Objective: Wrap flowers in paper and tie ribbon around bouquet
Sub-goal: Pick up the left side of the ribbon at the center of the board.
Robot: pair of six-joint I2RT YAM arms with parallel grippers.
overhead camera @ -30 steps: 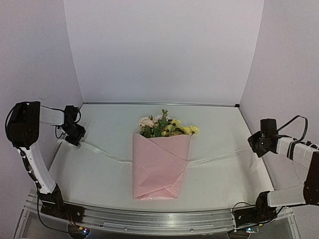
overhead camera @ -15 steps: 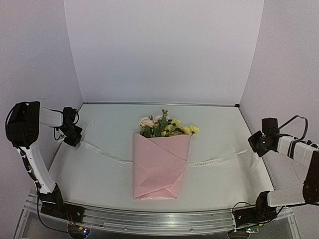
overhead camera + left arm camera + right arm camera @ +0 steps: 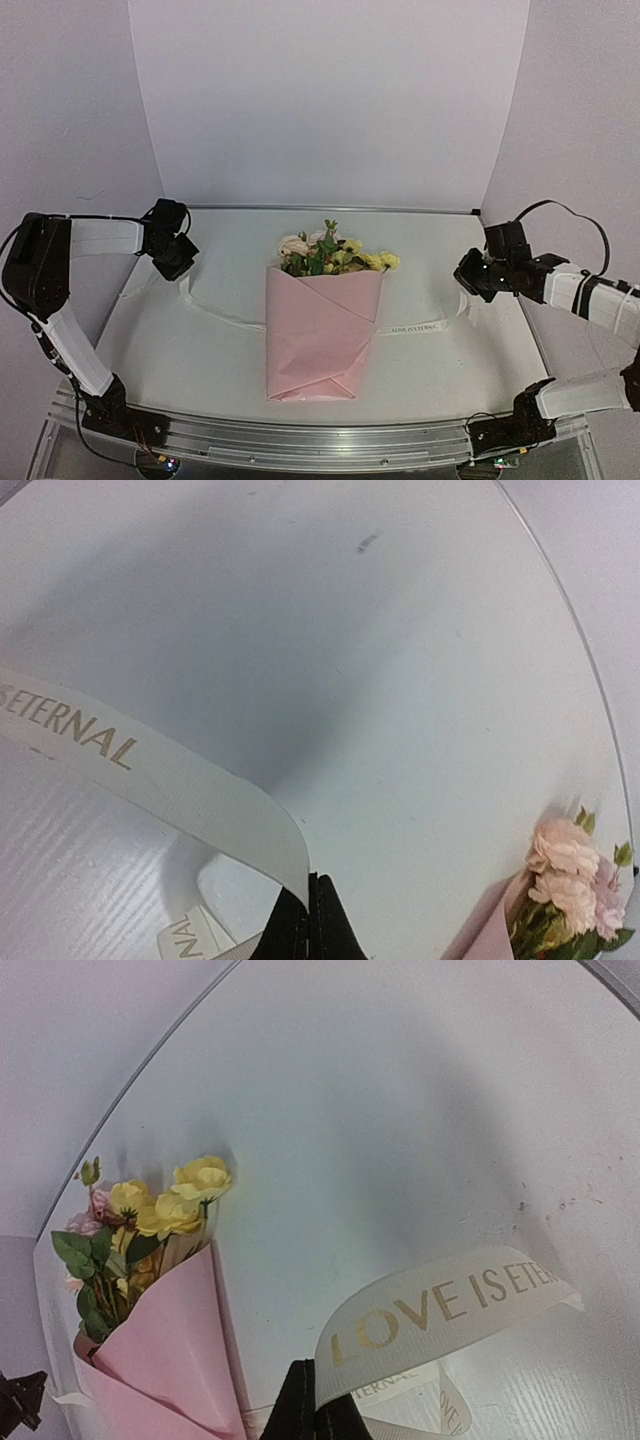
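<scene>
The bouquet lies in the middle of the table, a folded pink paper (image 3: 318, 335) cone with pink and yellow flowers (image 3: 330, 255) sticking out at its far end. A cream ribbon (image 3: 420, 326) with gold lettering passes under the cone and comes out on both sides. My left gripper (image 3: 178, 262) is shut on the ribbon's left end (image 3: 150, 775), its black fingertips (image 3: 318, 905) pressed together. To the right of the cone, my right gripper (image 3: 470, 280) is shut on the other end (image 3: 450, 1305), which loops over the table. The flowers (image 3: 170, 1205) and paper (image 3: 170, 1360) show at the left of the right wrist view.
The white table (image 3: 200, 350) is enclosed by pale walls at the back and on both sides. Slack ribbon (image 3: 215, 310) lies on the table left of the cone. A metal rail (image 3: 320, 445) runs along the near edge between the arm bases.
The left gripper has shut on the ribbon. Both grippers have moved inward and farther back, toward the bouquet's flower end, pulling the ribbon ends with them. The bouquet has not moved.
</scene>
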